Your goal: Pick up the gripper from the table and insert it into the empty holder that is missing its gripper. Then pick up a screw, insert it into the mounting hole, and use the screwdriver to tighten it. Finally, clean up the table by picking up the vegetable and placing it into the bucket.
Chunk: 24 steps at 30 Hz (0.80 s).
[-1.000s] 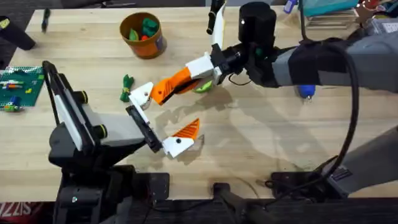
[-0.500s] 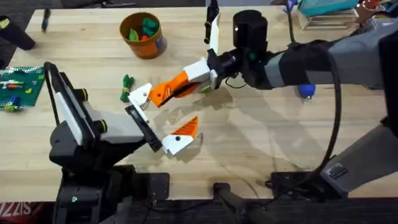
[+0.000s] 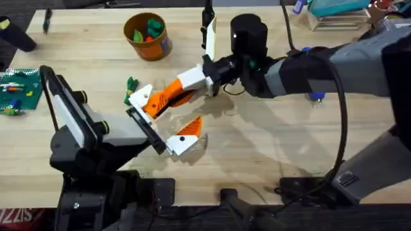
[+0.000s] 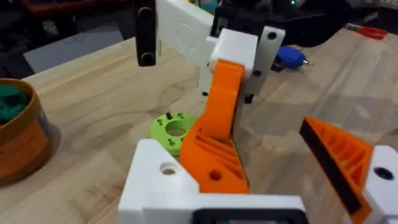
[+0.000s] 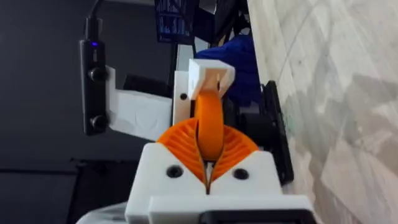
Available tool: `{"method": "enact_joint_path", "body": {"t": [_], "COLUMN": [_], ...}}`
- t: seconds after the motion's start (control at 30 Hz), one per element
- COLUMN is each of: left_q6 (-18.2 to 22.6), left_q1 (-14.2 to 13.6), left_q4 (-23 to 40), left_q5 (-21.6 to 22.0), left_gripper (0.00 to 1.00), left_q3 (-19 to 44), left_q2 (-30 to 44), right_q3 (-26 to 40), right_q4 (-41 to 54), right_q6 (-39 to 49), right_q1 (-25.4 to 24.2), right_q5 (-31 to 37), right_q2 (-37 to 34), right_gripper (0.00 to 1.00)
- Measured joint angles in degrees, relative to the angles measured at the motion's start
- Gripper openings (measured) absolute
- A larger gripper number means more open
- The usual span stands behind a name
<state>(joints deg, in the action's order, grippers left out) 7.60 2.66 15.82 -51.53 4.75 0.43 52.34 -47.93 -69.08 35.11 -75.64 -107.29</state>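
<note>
My right gripper [image 3: 187, 85] reaches across the table, shut on the orange ribbed gripper [image 3: 166, 97]. It presses that wedge against the bare white holder [image 3: 140, 97], which is the far finger of my open left gripper [image 3: 163, 120]. In the left wrist view the orange gripper [image 4: 219, 140] lies along the holder [image 4: 158, 180]. The right wrist view shows the gripper [image 5: 210, 124] clamped between my own ribbed pads. The dark-green vegetable [image 3: 131, 85] lies just behind the holder. The orange bucket [image 3: 146, 35] stands at the back left. The blue screwdriver [image 3: 315, 95] peeks out behind the right arm.
A bright green disc [image 4: 173, 127] lies on the table under the held wedge. A green brick plate [image 3: 18, 90] sits at the left edge. Boxes and clutter [image 3: 340, 13] crowd the back right corner. The right forearm spans the table's middle.
The right arm has carried the orange gripper leftward, and its tip now lies against the holder. The left gripper has shifted slightly left too.
</note>
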Motion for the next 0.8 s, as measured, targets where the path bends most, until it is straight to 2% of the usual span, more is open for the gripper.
{"method": "enact_joint_path", "body": {"t": [0.1,0.33,0.57,0.8], "left_q6": [0.6,0.4,-1.0,-1.6], "left_q1": [0.1,0.1,0.1,0.0], "left_q4": [-0.2,0.0,0.1,0.1], "left_q5": [0.6,0.5,0.5,0.2], "left_gripper": [0.985,0.986,0.987,0.986], "left_q3": [0.0,0.0,0.0,0.0], "left_q2": [0.0,0.0,0.7,1.0], "right_q3": [0.0,0.0,0.2,0.2], "right_q4": [-3.5,-2.9,1.8,2.3], "right_q6": [-2.8,-5.7,-4.4,-2.2], "right_q1": [0.1,0.3,0.3,0.0], "right_q5": [1.8,4.8,7.1,7.9], "right_q2": [-0.5,-0.7,-0.6,-0.6], "right_gripper": [0.006,0.006,0.006,0.006]}}
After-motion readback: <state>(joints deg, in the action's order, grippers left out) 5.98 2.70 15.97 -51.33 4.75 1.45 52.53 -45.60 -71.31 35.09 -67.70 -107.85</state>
